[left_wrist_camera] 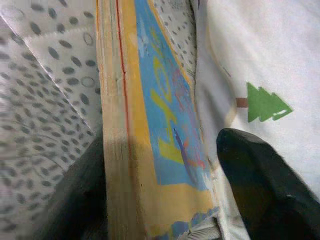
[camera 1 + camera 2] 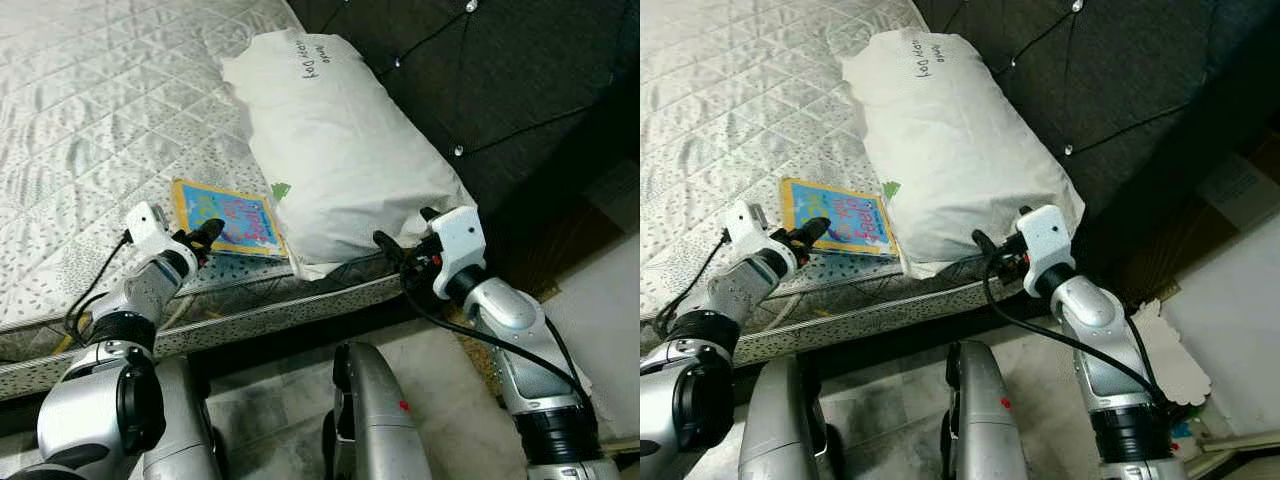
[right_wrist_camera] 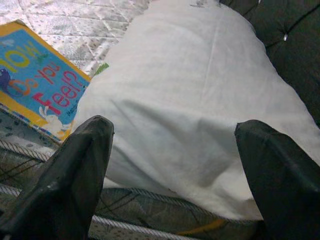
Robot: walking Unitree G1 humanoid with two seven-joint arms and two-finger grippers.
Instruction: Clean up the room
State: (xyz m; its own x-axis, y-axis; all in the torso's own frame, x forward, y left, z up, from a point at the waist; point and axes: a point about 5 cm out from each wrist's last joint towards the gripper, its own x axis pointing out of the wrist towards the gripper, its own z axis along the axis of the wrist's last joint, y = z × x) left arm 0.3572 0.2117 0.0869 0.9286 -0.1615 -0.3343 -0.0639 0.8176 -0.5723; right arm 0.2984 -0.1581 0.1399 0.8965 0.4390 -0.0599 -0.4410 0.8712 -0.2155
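- Silver robot legs (image 2: pixel 370 420) fill the bottom centre of the head views, standing over a pale tiled floor (image 2: pixel 440 400).
- Left gripper (image 2: pixel 205 237), lower left, is spread around the near edge of the thin yellow-and-blue picture book (image 2: pixel 228 218); fingers (image 1: pixel 260 185) straddle the cover in the wrist view, not yet clamped.
- Book lies tilted on the grey quilted spotted mattress (image 2: pixel 90 130), one corner just against the plump white pillow (image 2: pixel 335 150).
- Right gripper (image 2: pixel 400 255), centre right, is released wide at the pillow's near end, gripping nothing.
- Risk: closing on a thin cover edge could let the book slip, or pinch the mattress fabric too.
- Risk: pulling the book may drag the pillow off the bed edge.
- Risk: right fingers could snag the pillowcase against the dark tufted headboard (image 2: pixel 520 70).
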